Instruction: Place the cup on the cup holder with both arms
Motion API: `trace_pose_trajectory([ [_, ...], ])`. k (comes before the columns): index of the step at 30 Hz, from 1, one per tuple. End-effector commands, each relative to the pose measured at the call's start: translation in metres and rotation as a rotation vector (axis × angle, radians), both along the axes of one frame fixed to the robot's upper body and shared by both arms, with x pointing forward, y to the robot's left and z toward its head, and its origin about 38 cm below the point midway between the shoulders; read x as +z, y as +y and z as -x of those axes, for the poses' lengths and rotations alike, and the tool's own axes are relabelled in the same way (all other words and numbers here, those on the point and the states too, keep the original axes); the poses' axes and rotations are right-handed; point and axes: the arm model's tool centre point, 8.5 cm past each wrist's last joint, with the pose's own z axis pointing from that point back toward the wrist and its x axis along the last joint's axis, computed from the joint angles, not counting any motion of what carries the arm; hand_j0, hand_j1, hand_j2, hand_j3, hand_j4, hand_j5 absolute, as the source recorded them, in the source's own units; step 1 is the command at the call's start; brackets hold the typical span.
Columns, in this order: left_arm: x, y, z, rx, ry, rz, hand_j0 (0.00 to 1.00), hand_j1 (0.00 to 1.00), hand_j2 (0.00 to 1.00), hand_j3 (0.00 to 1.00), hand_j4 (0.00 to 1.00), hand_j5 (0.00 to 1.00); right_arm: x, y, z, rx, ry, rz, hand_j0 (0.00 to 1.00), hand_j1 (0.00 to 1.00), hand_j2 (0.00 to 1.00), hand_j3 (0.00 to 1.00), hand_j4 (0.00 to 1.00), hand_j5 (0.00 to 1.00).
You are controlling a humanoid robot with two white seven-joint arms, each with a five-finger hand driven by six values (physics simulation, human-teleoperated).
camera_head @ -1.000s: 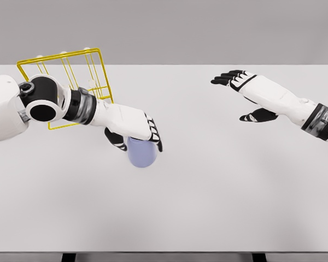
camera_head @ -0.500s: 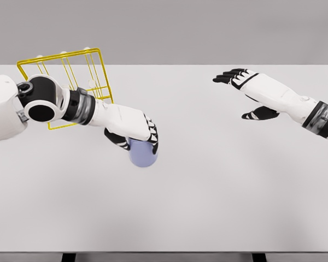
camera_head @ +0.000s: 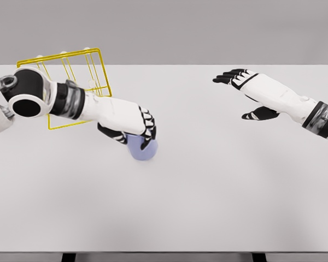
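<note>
Under the left robot hand [camera_head: 132, 126] sits the cup [camera_head: 141, 148], apparently gripped.

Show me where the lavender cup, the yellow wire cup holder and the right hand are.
lavender cup [camera_head: 142, 151]: head view, on its visible lower side.
yellow wire cup holder [camera_head: 97, 70]: head view, on an upright wire.
right hand [camera_head: 241, 79]: head view, on its back.

Left robot hand [camera_head: 132, 130] clasping lilac cup [camera_head: 141, 150] on table [camera_head: 218, 185] — yellow wire cup holder [camera_head: 71, 82] behind, right robot hand [camera_head: 241, 87] spread.
</note>
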Motion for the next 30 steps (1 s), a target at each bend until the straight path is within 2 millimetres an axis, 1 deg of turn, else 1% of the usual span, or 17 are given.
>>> trace_pose_trajectory([
  [1, 0.01, 0.003, 0.002, 0.001, -0.018, 0.019, 0.48, 0.48, 0.48, 0.48, 0.48, 0.48, 0.001, 0.0, 0.0, 0.0, 0.001, -0.008, 1.0, 1.0, 1.0, 1.0, 1.0, 1.0],
  [3, 0.017, 0.011, 0.004, 0.013, -0.028, 0.025, 0.48, 0.48, 0.48, 0.48, 0.48, 0.48, 0.0, 0.0, 0.0, -0.001, 0.001, -0.006, 1.0, 1.0, 1.0, 1.0, 1.0, 1.0],
  [8, 0.028, 0.021, 0.002, 0.032, -0.051, 0.036, 0.48, 0.48, 0.48, 0.48, 0.48, 0.48, 0.001, 0.0, 0.0, 0.0, 0.0, -0.006, 1.0, 1.0, 1.0, 1.0, 1.0, 1.0],
  [11, 0.043, 0.033, 0.0, 0.06, -0.075, 0.058, 0.48, 0.48, 0.48, 0.48, 0.48, 0.48, 0.001, 0.0, 0.0, 0.001, -0.001, -0.006, 1.0, 1.0, 1.0, 1.0, 1.0, 1.0],
  [13, 0.051, 0.035, -0.001, 0.067, -0.086, 0.077, 0.48, 0.48, 0.48, 0.48, 0.48, 0.48, 0.002, 0.001, 0.0, 0.003, -0.002, -0.009, 1.0, 1.0, 1.0, 1.0, 1.0, 1.0],
  [17, 0.069, 0.046, -0.002, 0.074, -0.114, 0.112, 0.48, 0.48, 0.48, 0.48, 0.48, 0.48, 0.001, 0.0, 0.0, 0.001, -0.001, -0.006, 1.0, 1.0, 1.0, 1.0, 1.0, 1.0],
  [23, 0.091, 0.046, 0.002, 0.047, -0.145, 0.167, 0.48, 0.48, 0.48, 0.48, 0.48, 0.48, 0.001, 0.001, 0.0, 0.001, -0.001, -0.007, 1.0, 1.0, 1.0, 1.0, 1.0, 1.0],
  [25, 0.097, 0.056, 0.004, 0.052, -0.154, 0.169, 0.48, 0.48, 0.48, 0.48, 0.48, 0.48, 0.001, 0.001, 0.0, 0.001, -0.001, -0.007, 1.0, 1.0, 1.0, 1.0, 1.0, 1.0],
  [26, 0.102, 0.058, 0.004, 0.048, -0.166, 0.181, 0.48, 0.48, 0.48, 0.48, 0.48, 0.48, 0.001, 0.001, 0.0, 0.001, -0.001, -0.007, 1.0, 1.0, 1.0, 1.0, 1.0, 1.0],
  [30, 0.115, 0.065, 0.005, 0.055, -0.192, 0.2, 0.48, 0.48, 0.48, 0.48, 0.48, 0.48, 0.001, 0.001, 0.0, 0.001, 0.0, -0.007, 1.0, 1.0, 1.0, 1.0, 1.0, 1.0],
])
